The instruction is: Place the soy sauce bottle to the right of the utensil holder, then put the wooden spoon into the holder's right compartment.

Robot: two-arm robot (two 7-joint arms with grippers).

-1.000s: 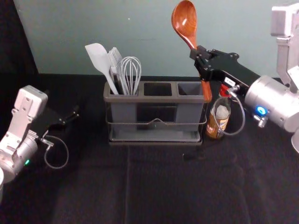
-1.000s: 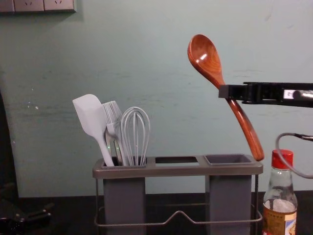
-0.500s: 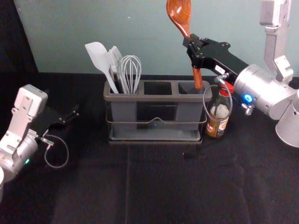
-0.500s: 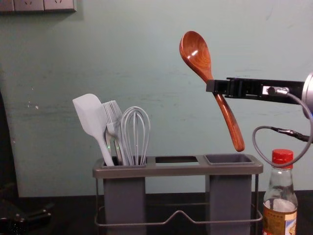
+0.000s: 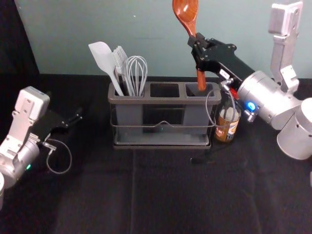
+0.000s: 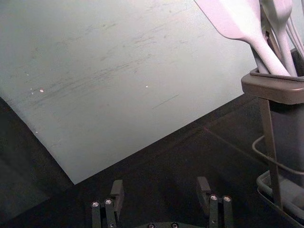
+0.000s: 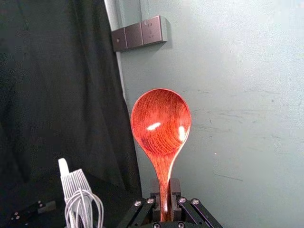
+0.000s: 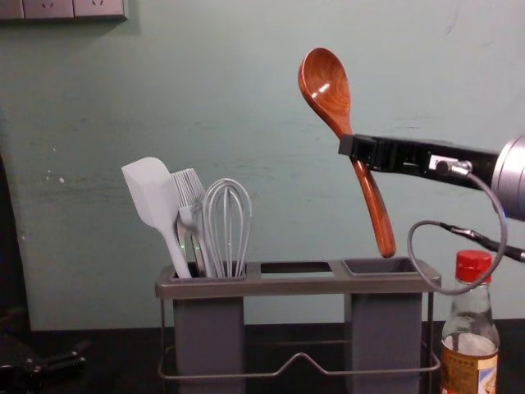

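My right gripper (image 5: 195, 44) is shut on the wooden spoon (image 5: 187, 13), bowl up and handle down. In the chest view, the spoon (image 8: 326, 89) leans, its handle end just above the right compartment (image 8: 382, 267) of the holder (image 8: 295, 283). The right wrist view has the spoon (image 7: 160, 121) between the fingertips of the right gripper (image 7: 165, 187). The soy sauce bottle (image 5: 227, 124) stands upright to the right of the holder, partly behind a cable. My left gripper (image 5: 79, 117) is parked at the left; in its wrist view the left gripper (image 6: 160, 186) is open.
A white spatula (image 5: 103, 58), a brush and a whisk (image 5: 137, 73) stand in the holder's left compartment. A wire rail (image 8: 302, 355) runs across the holder's front. The wall (image 8: 426, 74) rises behind, and the right arm's cable loops near the bottle.
My right gripper has carried the spoon leftward, bringing the handle end from the holder's right edge to over the right compartment. The left arm, holder and bottle have stayed where they were.
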